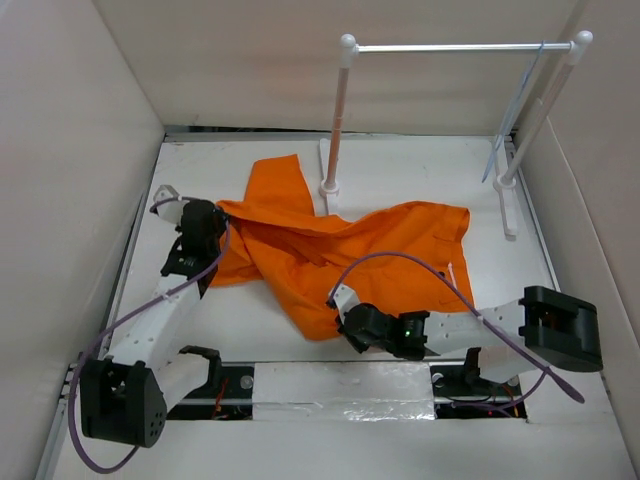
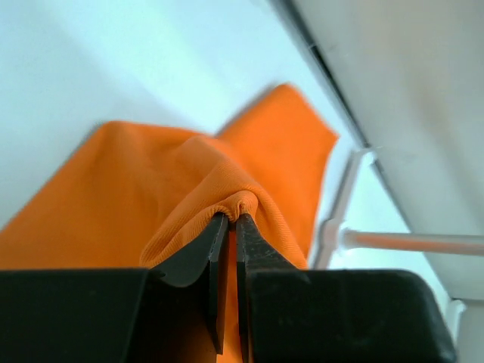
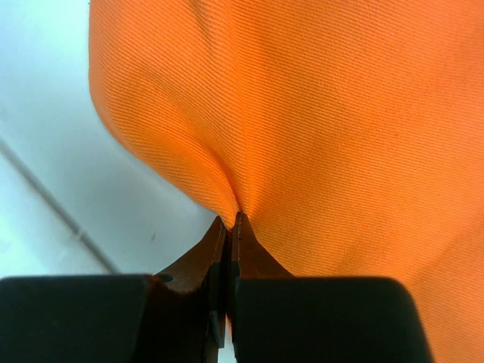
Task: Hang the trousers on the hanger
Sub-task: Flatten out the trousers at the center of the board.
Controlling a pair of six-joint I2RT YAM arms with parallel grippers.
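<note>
Pinched shut on the trousers (image 1: 330, 245) mid-table, at nine o'clock by the left gripper (image 2: 232, 219) and six o'clock by the right gripper (image 3: 229, 221): best to lift evenly, cloth taut, toward the hanger (image 1: 512, 115) at two o'clock.

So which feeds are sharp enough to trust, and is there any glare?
Left wrist: sharp where the left gripper pinches the trousers, the rack behind blurred. Right wrist: weave crisp at the right gripper. Top external: evenly lit, soft shadows, mild sheen on the strip between the bases.
</note>
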